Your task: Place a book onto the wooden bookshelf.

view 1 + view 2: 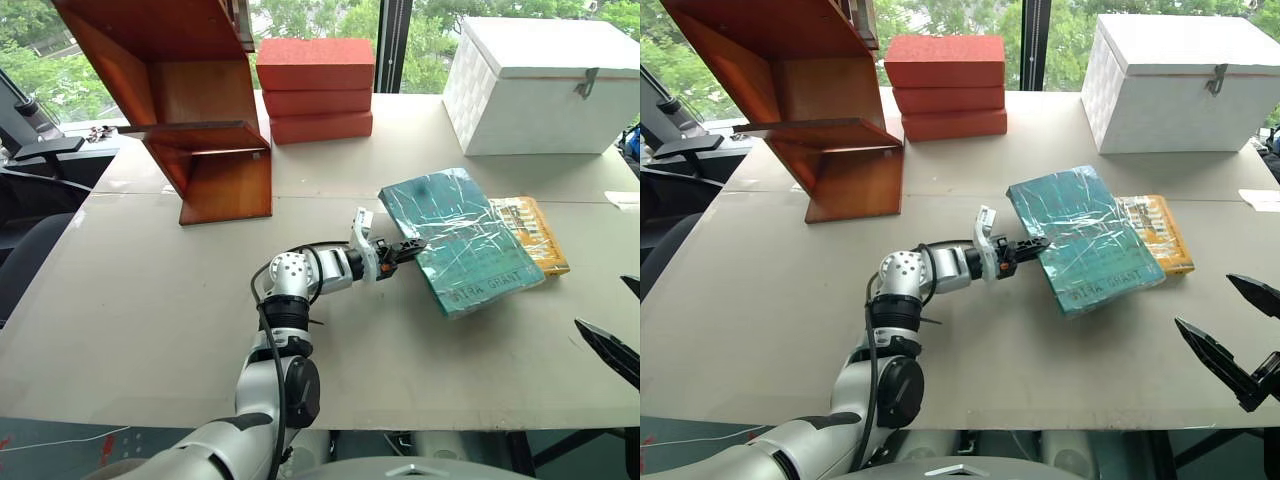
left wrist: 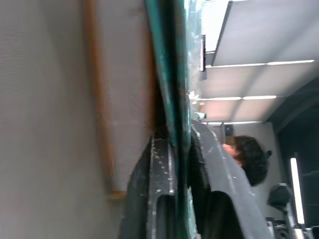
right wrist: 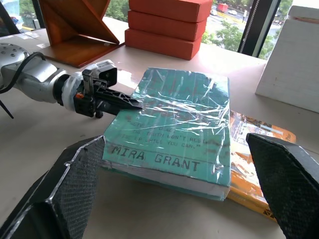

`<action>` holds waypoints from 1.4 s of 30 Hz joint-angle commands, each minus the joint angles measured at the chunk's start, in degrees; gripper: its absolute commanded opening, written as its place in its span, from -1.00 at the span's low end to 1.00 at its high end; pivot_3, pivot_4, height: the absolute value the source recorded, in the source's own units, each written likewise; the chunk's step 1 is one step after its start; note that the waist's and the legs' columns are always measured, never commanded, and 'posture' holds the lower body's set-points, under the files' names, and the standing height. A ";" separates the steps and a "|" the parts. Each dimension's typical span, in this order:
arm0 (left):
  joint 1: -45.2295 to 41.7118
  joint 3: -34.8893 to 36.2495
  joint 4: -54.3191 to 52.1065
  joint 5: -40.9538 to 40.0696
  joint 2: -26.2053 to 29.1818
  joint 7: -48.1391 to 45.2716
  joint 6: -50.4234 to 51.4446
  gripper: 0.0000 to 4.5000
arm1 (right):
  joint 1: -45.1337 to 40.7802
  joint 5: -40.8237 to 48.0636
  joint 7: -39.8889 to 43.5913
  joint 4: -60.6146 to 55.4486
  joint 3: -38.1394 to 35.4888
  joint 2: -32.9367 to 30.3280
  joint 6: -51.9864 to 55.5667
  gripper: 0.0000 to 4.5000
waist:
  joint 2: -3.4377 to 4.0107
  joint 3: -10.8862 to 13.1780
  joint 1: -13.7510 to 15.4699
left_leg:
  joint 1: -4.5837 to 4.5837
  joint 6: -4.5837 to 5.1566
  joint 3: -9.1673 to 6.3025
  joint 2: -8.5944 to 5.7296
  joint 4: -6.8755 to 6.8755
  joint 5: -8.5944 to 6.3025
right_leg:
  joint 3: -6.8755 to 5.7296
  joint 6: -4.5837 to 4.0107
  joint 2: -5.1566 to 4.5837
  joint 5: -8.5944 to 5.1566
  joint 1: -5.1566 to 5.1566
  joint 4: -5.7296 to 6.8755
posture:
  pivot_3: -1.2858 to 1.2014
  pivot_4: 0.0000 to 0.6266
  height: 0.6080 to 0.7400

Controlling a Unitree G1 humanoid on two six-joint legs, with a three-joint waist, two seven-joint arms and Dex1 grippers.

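The teal-green book, wrapped in shiny plastic with "MIRA GRANT" on its cover, lies flat right of the table's centre. My left gripper reaches level to the book's left edge and is shut on it; in the left wrist view both black fingers clamp the teal edge. The reddish-brown wooden bookshelf stands at the back left, well apart from the book. My right gripper hovers open at the near right, short of the book.
A smaller orange-yellow book lies partly under the teal one's right side. Three stacked red-orange blocks sit beside the shelf, a white box at the back right. A person's head shows beyond the table.
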 commanded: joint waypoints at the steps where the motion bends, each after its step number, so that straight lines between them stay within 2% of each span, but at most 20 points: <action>1: 1.28 3.14 -4.27 -3.70 0.31 2.86 3.72 -1.00 | -0.09 -0.17 1.73 1.05 -1.43 0.22 -1.56 1.00 | 0.00 0.00 -0.06 | -0.01 0.00 0.00 0.01 0.00 0.00 | 0.00 0.00 0.00 0.00 -0.01 0.00 | 0.03 -0.52 1.00; 5: 3.01 2.26 -15.39 -7.07 2.90 0.15 3.68 -1.00 | -1.56 -0.39 4.11 4.21 -1.42 -0.68 -2.36 1.00 | -0.04 0.05 -0.19 | -0.02 0.00 0.00 0.05 -0.02 0.00 | 0.03 -0.06 0.02 0.03 -0.04 0.00 | 0.03 -0.52 1.00; 9: 4.38 -9.23 -30.53 -1.46 12.01 -9.95 -3.87 -1.00 | -5.14 -0.92 6.17 7.66 0.25 -2.50 -2.68 1.00 | -0.02 0.08 -0.03 | -0.11 -0.03 0.01 0.06 -0.02 0.01 | 0.02 -0.25 0.03 0.14 -0.14 0.01 | 0.03 -0.52 1.00; 13: 2.57 -21.91 -38.50 12.05 24.38 -19.01 -20.00 -1.00 | -9.43 -2.10 7.60 10.70 2.60 -4.16 -2.57 1.00 | 0.08 0.02 0.59 | -0.09 -0.03 0.02 -0.06 -0.01 0.01 | 0.05 -0.26 -0.03 0.15 -0.08 0.01 | 0.03 -0.52 1.00; 17: -2.05 -30.09 -40.63 27.07 33.01 -21.62 -36.05 -1.00 | -13.42 -3.19 8.25 12.73 5.41 -5.37 -2.19 1.00 | 0.05 0.06 0.83 | -0.10 -0.02 0.02 -0.15 0.00 0.01 | 0.08 -0.26 -0.07 0.15 -0.05 -0.06 | 0.03 -0.52 1.00; 20: -6.42 -34.41 -40.15 39.45 38.19 -19.91 -47.16 -1.00 | -16.92 -3.03 8.04 14.15 6.87 -6.74 -1.42 1.00 | 0.05 0.10 0.95 | -0.11 -0.02 0.01 -0.16 -0.02 0.01 | 0.09 -0.26 -0.04 0.15 -0.06 -0.08 | 0.03 -0.52 1.00; 25: -11.82 -36.97 -40.11 55.92 47.39 -17.73 -55.73 -1.00 | -24.94 -1.15 7.49 17.39 8.70 -9.43 0.59 1.00 | 0.03 0.24 0.69 | -0.17 -0.01 0.03 -0.15 -0.03 0.01 | 0.08 -0.24 -0.02 0.15 -0.11 -0.10 | 0.03 -0.52 1.00; 28: -10.99 -36.36 -42.08 63.61 53.92 -18.05 -55.54 -1.00 | -31.06 1.52 6.17 18.98 9.73 -10.35 2.85 1.00 | 0.05 0.26 0.12 | -0.14 -0.02 0.06 -0.15 -0.08 0.01 | 0.09 -0.21 0.03 0.13 -0.13 -0.10 | 0.03 -0.52 1.00; 34: -8.03 -31.43 -48.15 72.55 60.59 -18.34 -49.10 -1.00 | -44.01 6.79 3.95 21.33 14.88 -11.57 9.07 1.00 | -0.17 0.61 -0.07 | -0.17 -0.02 0.06 -0.08 -0.04 0.02 | 0.06 0.10 0.02 0.24 -0.14 -0.06 | 0.03 -0.52 1.00; 38: -2.64 -28.13 -52.86 77.20 66.04 -21.31 -44.41 -1.00 | -52.37 10.78 2.99 24.04 18.36 -10.48 13.13 1.00 | -0.23 0.64 -0.08 | -0.31 -0.08 0.04 -0.01 -0.03 0.06 | 0.02 0.13 0.02 0.23 -0.24 -0.06 | 0.03 -0.52 1.00; 42: 0.28 -27.12 -55.32 80.88 68.76 -23.40 -40.34 -1.00 | -57.69 11.72 3.59 26.57 21.09 -9.73 15.35 1.00 | -0.27 0.67 -0.02 | -0.52 -0.11 0.03 -0.05 0.02 0.08 | -0.02 0.15 0.02 0.23 -0.42 -0.03 | 0.03 -0.52 1.00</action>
